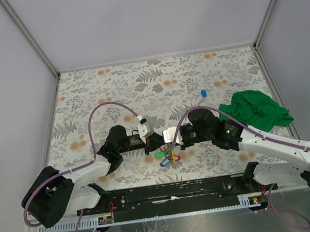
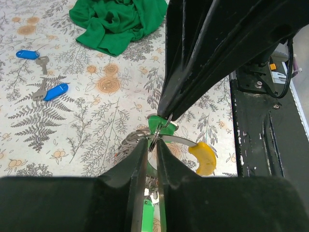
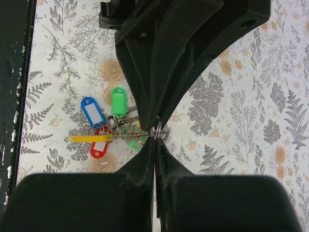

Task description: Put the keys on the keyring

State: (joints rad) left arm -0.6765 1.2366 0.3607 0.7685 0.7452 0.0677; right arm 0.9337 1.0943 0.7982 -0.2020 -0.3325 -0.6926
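Just left of centre, your left gripper holds its jaws at a narrow slit and appears to nip the thin grey metal keyring. The ring lies mid-frame among small metal keys with bright plastic tags. Your right gripper is pinched together on thin wire at the same spot; which loop, I cannot tell. Keep one side firm and feed slowly with the other, so the wire doesn't spring free. A loose blue-tagged key lies further right.
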